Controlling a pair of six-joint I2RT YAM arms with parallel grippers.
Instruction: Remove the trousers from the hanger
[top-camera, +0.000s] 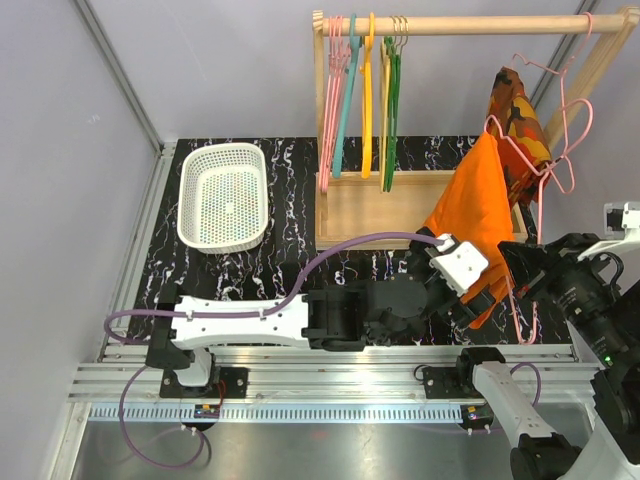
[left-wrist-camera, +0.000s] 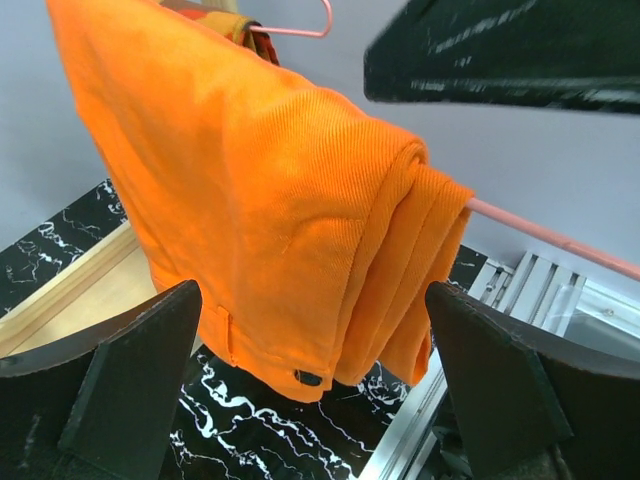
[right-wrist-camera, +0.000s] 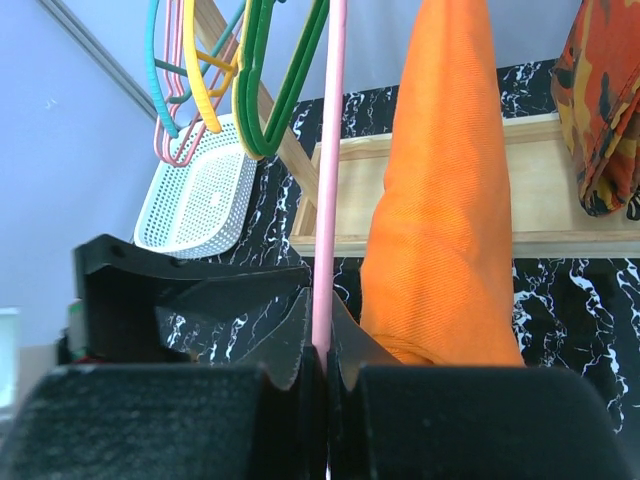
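Observation:
The bright orange trousers hang folded over the bar of a thin pink wire hanger, held up in front of the wooden rack. My right gripper is shut on the hanger's wire; in the right wrist view the pink wire runs straight up from between the closed jaws, with the trousers just to its right. My left gripper is open at the trousers' lower end. In the left wrist view the trousers drape over the pink bar, hanging between and above my spread fingers.
A white perforated basket sits at the back left. The wooden rack carries several coloured hangers. A red-orange camouflage garment hangs at its right end, behind the trousers. A metal rail runs along the table's near edge.

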